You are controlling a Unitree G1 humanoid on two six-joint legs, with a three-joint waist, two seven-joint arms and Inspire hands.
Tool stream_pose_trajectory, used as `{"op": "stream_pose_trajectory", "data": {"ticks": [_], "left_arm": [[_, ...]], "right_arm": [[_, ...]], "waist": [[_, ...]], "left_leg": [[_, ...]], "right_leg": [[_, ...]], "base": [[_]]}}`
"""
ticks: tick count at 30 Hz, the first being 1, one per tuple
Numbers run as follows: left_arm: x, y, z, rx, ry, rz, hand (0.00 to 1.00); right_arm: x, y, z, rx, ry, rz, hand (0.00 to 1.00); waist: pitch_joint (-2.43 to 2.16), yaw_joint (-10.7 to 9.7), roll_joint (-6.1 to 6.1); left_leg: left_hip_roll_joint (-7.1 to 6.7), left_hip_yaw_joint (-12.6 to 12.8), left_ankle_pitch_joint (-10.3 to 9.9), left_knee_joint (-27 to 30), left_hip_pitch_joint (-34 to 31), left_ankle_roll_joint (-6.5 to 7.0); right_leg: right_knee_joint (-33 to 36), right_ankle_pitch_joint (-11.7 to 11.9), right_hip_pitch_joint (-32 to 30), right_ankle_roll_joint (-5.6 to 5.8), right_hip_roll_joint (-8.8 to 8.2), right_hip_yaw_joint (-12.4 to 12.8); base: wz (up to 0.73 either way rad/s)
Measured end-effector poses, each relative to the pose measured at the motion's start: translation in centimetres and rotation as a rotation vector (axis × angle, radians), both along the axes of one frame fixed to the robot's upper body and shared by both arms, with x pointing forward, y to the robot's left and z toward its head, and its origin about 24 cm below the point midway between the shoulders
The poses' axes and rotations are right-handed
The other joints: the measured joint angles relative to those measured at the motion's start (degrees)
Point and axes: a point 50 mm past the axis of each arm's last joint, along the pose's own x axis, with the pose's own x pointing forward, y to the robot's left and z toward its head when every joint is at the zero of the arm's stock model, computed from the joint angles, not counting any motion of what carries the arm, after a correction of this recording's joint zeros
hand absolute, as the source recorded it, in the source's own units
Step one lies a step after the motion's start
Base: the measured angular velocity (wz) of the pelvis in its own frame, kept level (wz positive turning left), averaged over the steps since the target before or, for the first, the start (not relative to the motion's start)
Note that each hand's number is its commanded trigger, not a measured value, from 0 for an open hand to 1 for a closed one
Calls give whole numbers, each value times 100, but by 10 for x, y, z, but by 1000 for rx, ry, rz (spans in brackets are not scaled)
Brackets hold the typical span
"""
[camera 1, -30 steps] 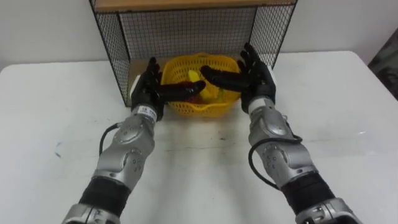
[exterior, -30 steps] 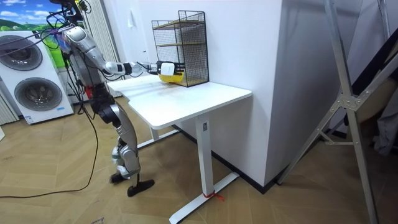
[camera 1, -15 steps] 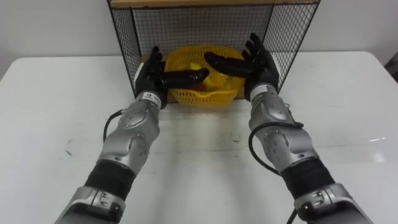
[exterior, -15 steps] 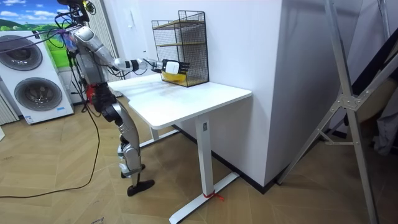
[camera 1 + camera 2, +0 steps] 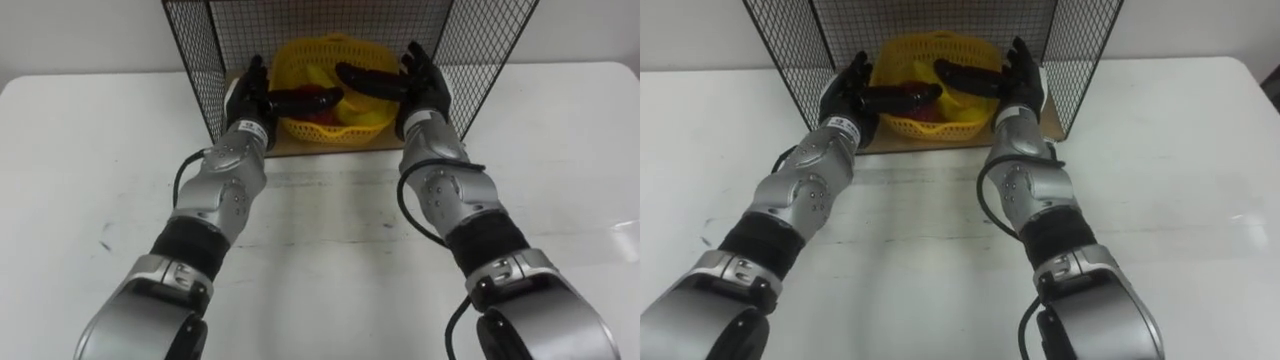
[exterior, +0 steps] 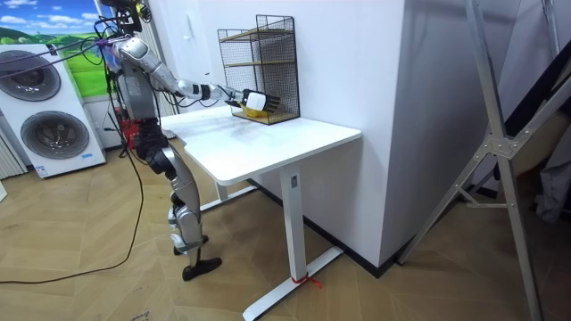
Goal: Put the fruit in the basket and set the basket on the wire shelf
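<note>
Basket (image 5: 350, 125) sits upright in the shelf (image 5: 195, 60), long axis left-right. Left hand (image 5: 245, 100) and right hand (image 5: 422, 88) flank it, fingers straight, thumbs over the rim.

Basket (image 5: 335, 124): yellow plastic openwork, round, upright, set inside the bottom compartment of the wire shelf (image 5: 196, 60), over its wooden base board. Fruit (image 5: 318, 113): red and yellow pieces lying in the basket, largely hidden. Wire shelf: black mesh, standing upright at the far edge of the white table (image 5: 80, 150).
</note>
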Motion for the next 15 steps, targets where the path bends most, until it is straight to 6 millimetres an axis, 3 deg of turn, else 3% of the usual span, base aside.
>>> {"op": "stream_pose_trajectory", "data": {"ticks": [3,5,15], "left_arm": [[3,-1,6,0,-19,1,0],[6,-3,11,-8,-34,0,0],[17,-1,20,-60,-35,15,0]], "right_arm": [[4,0,3,-9,4,4,0],[8,-1,6,-12,2,6,0],[18,-12,16,30,-5,-26,0]], "waist": [[37,-1,-6],[135,0,13],[162,-18,52]], "left_leg": [[-6,2,17,2,-78,8],[-11,-2,26,3,-92,16],[-67,-6,87,-40,-188,46]], "right_leg": [[6,8,-76,7,-7,-7],[8,10,-82,10,-43,-44],[39,41,-194,43,-76,-85]], "base": [[0],[5],[2]]}}
